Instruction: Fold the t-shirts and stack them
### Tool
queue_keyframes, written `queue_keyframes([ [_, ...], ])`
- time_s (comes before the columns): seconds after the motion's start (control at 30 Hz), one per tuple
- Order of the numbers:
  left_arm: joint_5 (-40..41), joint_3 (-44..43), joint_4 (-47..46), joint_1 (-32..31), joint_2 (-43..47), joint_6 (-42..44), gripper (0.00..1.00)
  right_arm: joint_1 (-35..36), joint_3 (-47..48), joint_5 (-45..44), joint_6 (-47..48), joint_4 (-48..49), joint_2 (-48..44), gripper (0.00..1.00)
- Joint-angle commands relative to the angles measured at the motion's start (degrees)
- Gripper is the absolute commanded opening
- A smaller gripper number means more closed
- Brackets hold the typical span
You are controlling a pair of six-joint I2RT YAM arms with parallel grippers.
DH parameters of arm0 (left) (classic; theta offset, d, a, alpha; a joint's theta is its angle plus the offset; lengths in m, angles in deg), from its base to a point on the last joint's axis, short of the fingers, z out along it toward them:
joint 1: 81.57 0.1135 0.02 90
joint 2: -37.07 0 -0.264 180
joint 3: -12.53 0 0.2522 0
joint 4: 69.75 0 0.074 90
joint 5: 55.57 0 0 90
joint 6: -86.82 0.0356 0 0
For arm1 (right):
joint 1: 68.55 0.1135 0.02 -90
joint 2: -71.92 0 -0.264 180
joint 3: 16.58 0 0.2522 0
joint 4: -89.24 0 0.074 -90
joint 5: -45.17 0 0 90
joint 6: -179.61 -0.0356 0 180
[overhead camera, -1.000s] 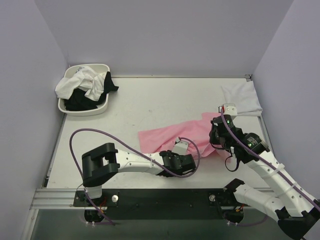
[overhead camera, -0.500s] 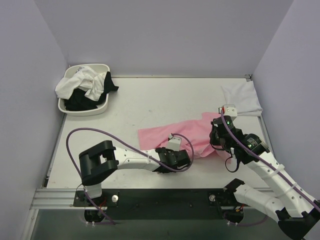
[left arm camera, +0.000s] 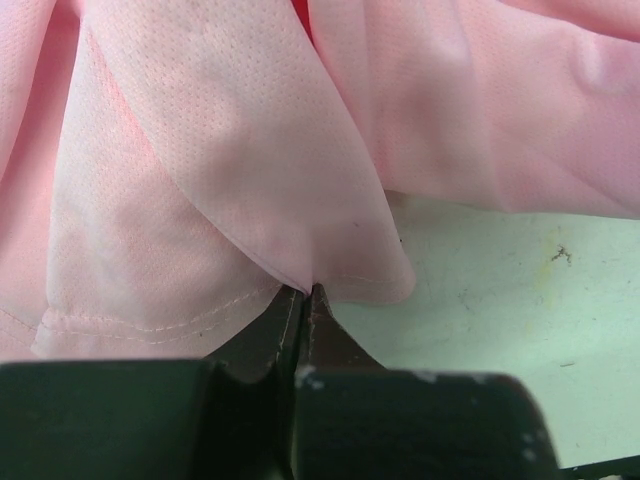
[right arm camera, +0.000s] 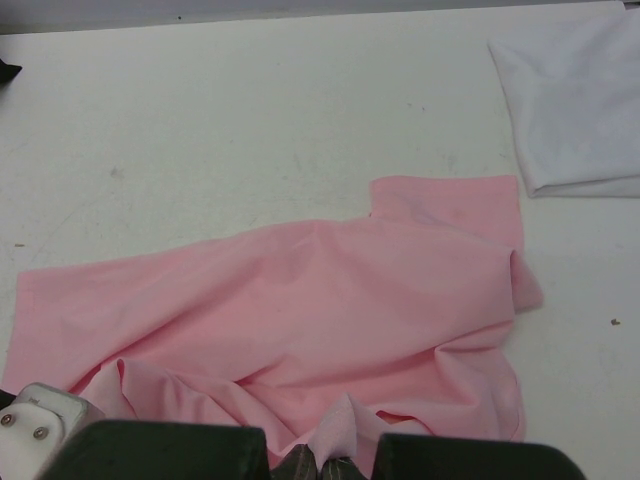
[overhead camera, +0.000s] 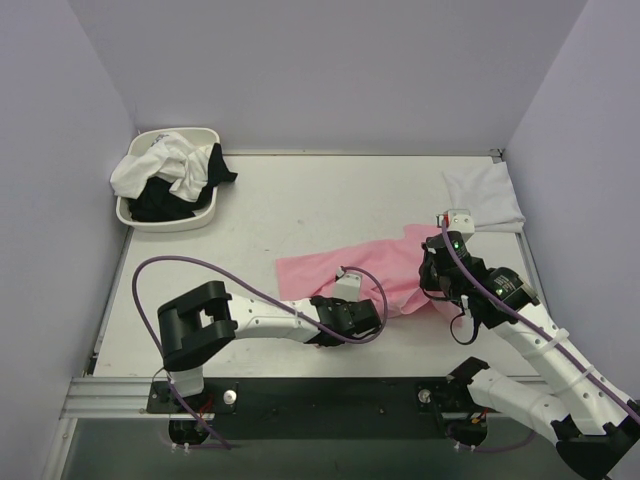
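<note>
A light pink t-shirt (overhead camera: 330, 268) lies crumpled across the middle-right of the table. My left gripper (left arm camera: 305, 292) is shut on a fold of its near hem (left arm camera: 250, 150), low over the table at the shirt's front edge (overhead camera: 350, 303). At the shirt's right end, my right gripper (overhead camera: 432, 288) is shut on a small peak of pink cloth (right arm camera: 322, 462). The rest of the shirt (right arm camera: 300, 300) spreads out beyond it. A folded white t-shirt (overhead camera: 483, 198) lies flat at the back right corner, also in the right wrist view (right arm camera: 570, 100).
A white oval basin (overhead camera: 200, 216) at the back left holds white shirts (overhead camera: 165, 165) and black shirts (overhead camera: 160, 200) in a heap. Purple walls close in the left, back and right. A purple cable (overhead camera: 200, 270) loops over the left arm.
The left wrist moved a little left and toward the shirt's front edge. Its jaws then closed on the pink hem. The right arm has not moved.
</note>
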Motion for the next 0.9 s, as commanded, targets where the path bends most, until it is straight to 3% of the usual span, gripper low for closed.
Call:
queue_keyframes([
  [0.0,0.8,-0.1,1.6,0.3,2.2,-1.1,0.0,-0.3,-0.3,-0.8,0.6,-0.4,0.3,0.0],
  [0.27,6.7,-9.6,14.7,-1.5,17.6,2.8,0.0,-0.3,-2.2,-0.2,-0.2,1.0,1.5,0.0],
  [0.43,9.0,-16.6,22.3,-1.0,26.7,8.1,0.0,-0.3,1.3,0.4,0.8,1.1,1.6,0.0],
  [0.6,13.5,-28.9,32.7,-0.6,31.5,12.4,0.0,-0.3,11.6,0.1,2.8,-3.0,2.6,0.0],
  [0.87,19.7,-45.5,41.5,-0.7,34.4,20.4,0.0,0.3,34.6,-0.4,7.2,-10.9,6.1,0.0],
])
